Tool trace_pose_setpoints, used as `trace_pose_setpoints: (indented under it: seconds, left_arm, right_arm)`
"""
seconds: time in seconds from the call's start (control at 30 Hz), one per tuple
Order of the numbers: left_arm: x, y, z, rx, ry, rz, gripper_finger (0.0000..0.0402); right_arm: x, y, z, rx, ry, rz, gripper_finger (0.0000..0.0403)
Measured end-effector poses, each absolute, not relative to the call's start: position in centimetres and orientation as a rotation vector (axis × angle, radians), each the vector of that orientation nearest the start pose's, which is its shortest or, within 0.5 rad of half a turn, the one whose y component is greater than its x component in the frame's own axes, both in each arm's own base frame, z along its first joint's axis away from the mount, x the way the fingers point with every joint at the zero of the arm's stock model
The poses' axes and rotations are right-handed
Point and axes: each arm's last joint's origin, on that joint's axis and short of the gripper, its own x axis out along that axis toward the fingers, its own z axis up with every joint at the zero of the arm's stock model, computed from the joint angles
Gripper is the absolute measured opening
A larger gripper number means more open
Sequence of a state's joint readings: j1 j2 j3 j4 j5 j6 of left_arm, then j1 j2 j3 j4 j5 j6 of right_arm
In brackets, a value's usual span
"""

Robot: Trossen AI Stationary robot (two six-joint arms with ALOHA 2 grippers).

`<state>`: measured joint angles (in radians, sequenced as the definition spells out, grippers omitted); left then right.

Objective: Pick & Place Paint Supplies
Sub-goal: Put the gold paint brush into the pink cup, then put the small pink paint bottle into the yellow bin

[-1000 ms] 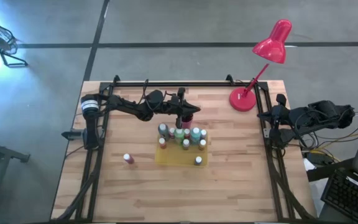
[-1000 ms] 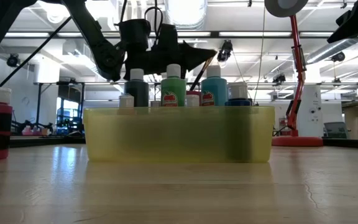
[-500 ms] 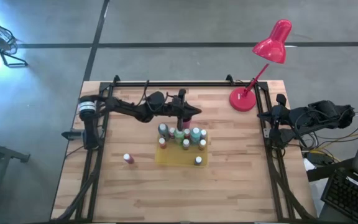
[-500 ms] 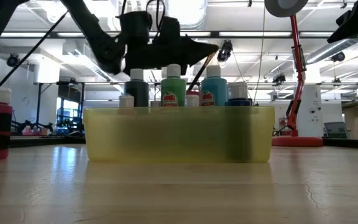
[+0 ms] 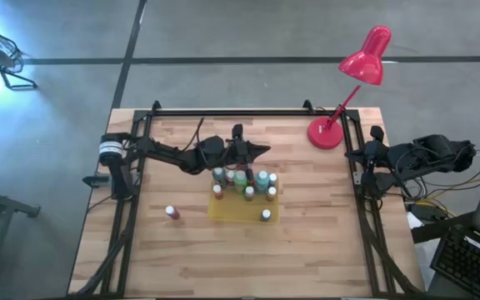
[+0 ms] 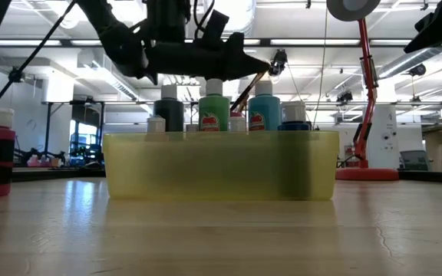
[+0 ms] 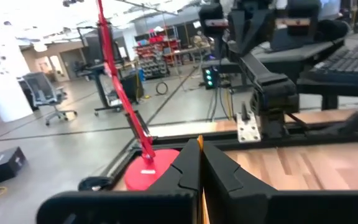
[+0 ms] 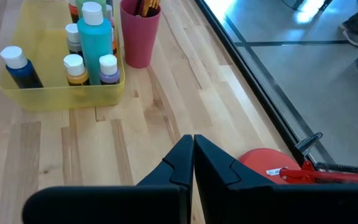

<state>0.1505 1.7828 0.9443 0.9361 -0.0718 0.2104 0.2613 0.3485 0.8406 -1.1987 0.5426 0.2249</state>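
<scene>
My left end effector [image 5: 261,150] hangs pinching a thin brush [image 7: 199,144] above the paint bottles [image 5: 242,183] in the yellow tray [image 5: 223,212] mid-bench [image 5: 307,242]. My right end effector [image 8: 192,142] waits pressed together at the bench's right edge, near the red lamp [image 5: 365,62]. Grey floor [image 5: 223,33] surrounds us.

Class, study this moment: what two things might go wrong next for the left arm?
1. The left end effector hangs close above the white-capped green paint bottle and light blue paint bottle in the translucent yellow plastic tray; lowering could topple them.
2. It seems shut on a thin orange brush, which may slip.
</scene>
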Motion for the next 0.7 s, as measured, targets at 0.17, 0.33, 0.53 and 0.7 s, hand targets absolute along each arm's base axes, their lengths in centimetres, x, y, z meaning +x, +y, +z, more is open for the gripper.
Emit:
trace_pose_setpoints:
  seconds: [0.17, 0.33, 0.53, 0.7]
  left_arm:
    - [37.53, 5.91, 23.17, 0.214, -0.098, 0.232, 0.0007]
    - [37.52, 5.96, 23.17, 0.213, -0.098, 0.234, 0.0042]
    - [37.50, 6.06, 23.16, 0.204, -0.098, 0.234, 0.0052]
    - [37.35, 6.04, 23.55, 0.203, -0.115, 0.235, 0.0052]
  right_arm:
    - [3.27, -0.67, 30.22, -0.062, 0.616, -0.340, 0.0008]
    - [3.26, -0.68, 30.22, -0.062, 0.616, -0.340, 0.0008]
    - [3.26, -0.68, 30.22, -0.062, 0.616, -0.340, 0.0008]
    - [3.27, -0.67, 30.22, -0.062, 0.616, -0.340, 0.0008]
